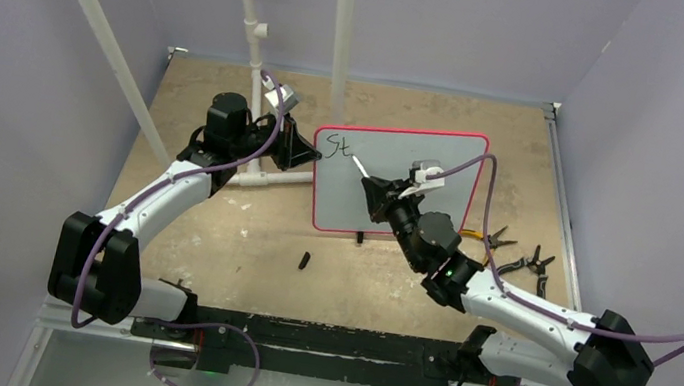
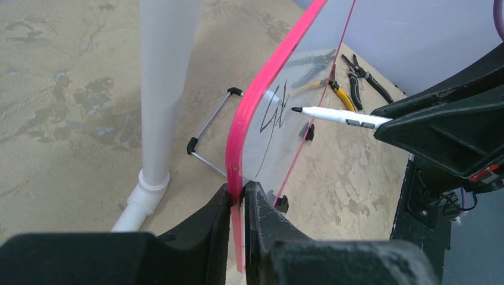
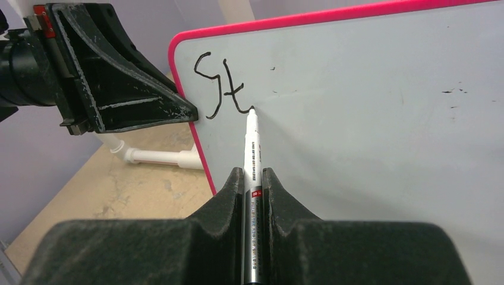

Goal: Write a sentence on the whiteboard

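The whiteboard (image 1: 398,181) with its pink-red frame stands tilted at mid-table. My left gripper (image 1: 308,155) is shut on the board's left edge (image 2: 239,178), one finger on each side. My right gripper (image 1: 371,189) is shut on a white marker (image 3: 252,154). The marker's black tip (image 3: 251,110) touches the board right after the "t". The sentence (image 3: 220,83) reads only "St" in black at the board's upper left, also seen in the top view as small letters (image 1: 339,141). The left wrist view shows the marker (image 2: 339,116) pointing at the board face (image 2: 285,119).
White PVC pipes (image 1: 262,121) rise just left of the board, with a horizontal piece on the table (image 1: 269,180). Pliers (image 1: 530,265) and a second yellow-handled pair (image 1: 493,239) lie right of the board. A small black cap (image 1: 304,260) lies in front. Purple walls enclose the table.
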Controlling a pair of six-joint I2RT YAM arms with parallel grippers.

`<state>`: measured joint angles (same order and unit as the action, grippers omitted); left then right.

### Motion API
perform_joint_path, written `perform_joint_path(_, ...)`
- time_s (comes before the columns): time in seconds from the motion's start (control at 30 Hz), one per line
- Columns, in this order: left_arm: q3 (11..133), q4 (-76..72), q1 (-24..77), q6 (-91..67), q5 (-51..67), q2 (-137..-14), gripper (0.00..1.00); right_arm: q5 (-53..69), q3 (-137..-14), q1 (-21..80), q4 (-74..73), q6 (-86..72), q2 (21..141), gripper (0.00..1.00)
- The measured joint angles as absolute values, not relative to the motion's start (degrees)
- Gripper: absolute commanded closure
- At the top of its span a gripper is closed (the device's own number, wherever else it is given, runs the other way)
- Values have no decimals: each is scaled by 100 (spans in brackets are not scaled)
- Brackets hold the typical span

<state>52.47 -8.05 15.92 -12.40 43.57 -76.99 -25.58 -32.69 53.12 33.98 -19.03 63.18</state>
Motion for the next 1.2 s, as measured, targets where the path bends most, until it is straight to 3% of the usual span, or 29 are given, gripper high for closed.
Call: perform_joint_path(1.2,5227,-808,1592,-1238,4353,-7679,100,-2910,-3212,5315,3594,-1754,6211,100)
